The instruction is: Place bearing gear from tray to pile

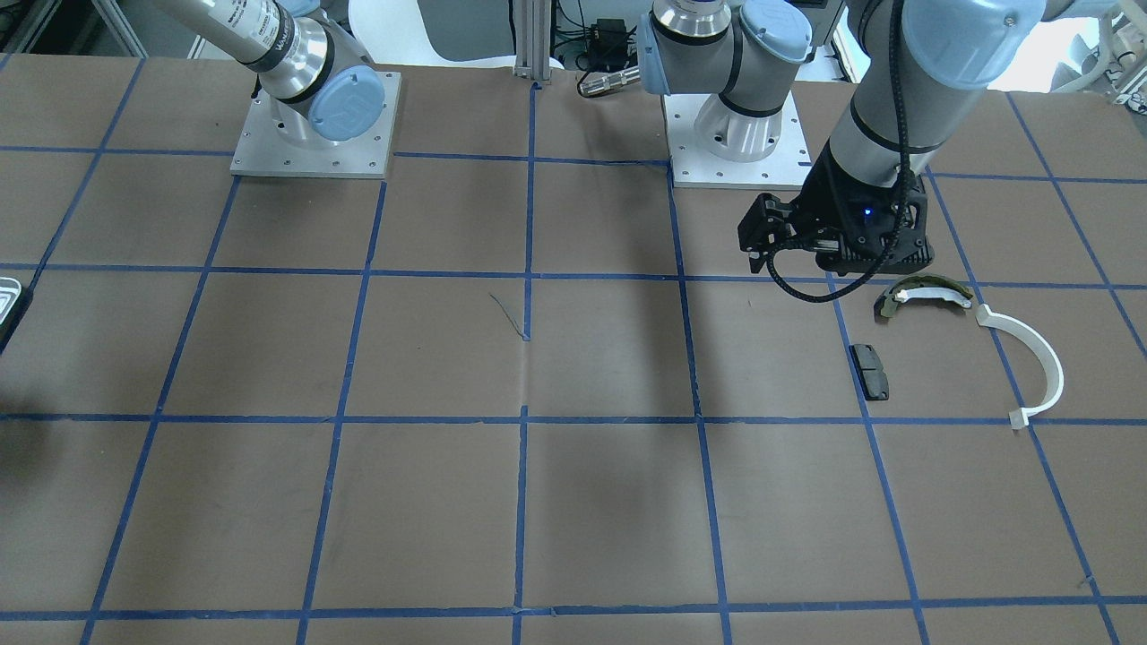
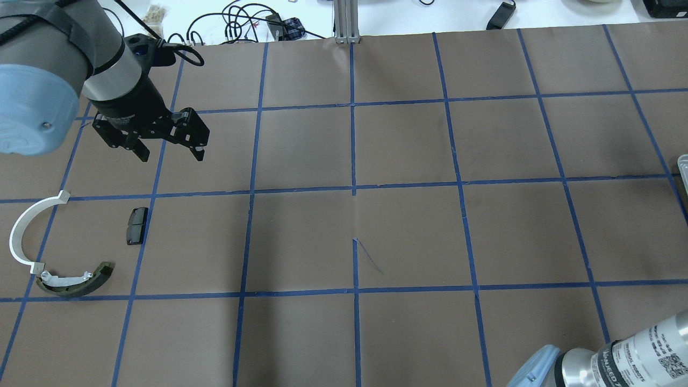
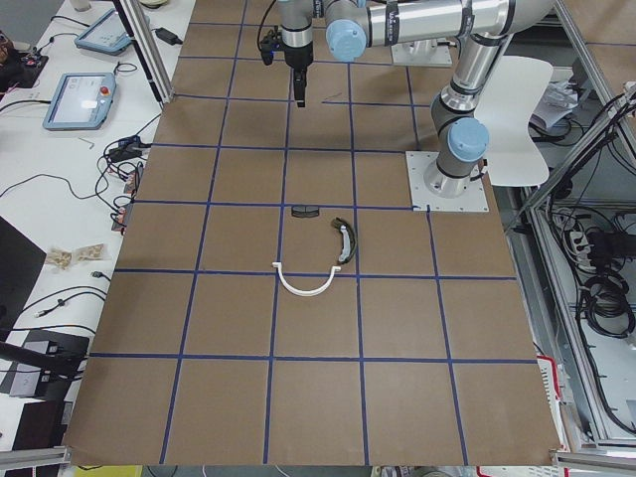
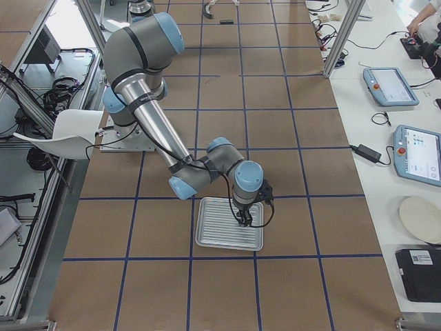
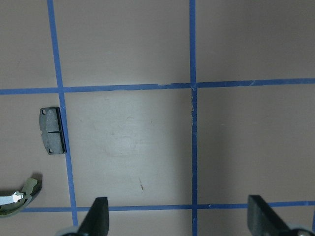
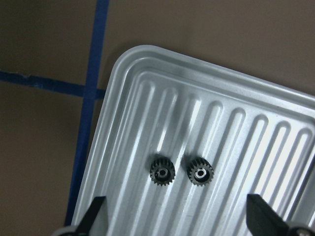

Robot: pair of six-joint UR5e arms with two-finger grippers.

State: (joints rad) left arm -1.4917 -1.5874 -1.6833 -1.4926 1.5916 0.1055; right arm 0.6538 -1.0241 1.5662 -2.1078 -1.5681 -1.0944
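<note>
Over a corner of the tray hangs the right pincer, its jaws set wide and holding nothing. Between the lines of its two fingertips, on the tray's ribbed floor, lie a black gear and a twin gear, flat, side by side and just apart, close to the rounded corner. From the right-end camera the same pincer points down onto the tray, which sits at the robot's right end of the counter, a brown sheet marked in squares with blue tape. At the counter's other end the left pincer hovers over bare paper, its jaws also wide and empty. Near it, toward the counter's left end, lies the pile: a pad, small, black and flat against a tape line; a white arc further out toward the counter's edge; and an olive shoe nearest the robot. One end of the arc lies right at an end of the shoe; whether they touch I cannot tell. Pad stands apart from both. No gear lies in the pile; both are in the tray, well apart from it.
</note>
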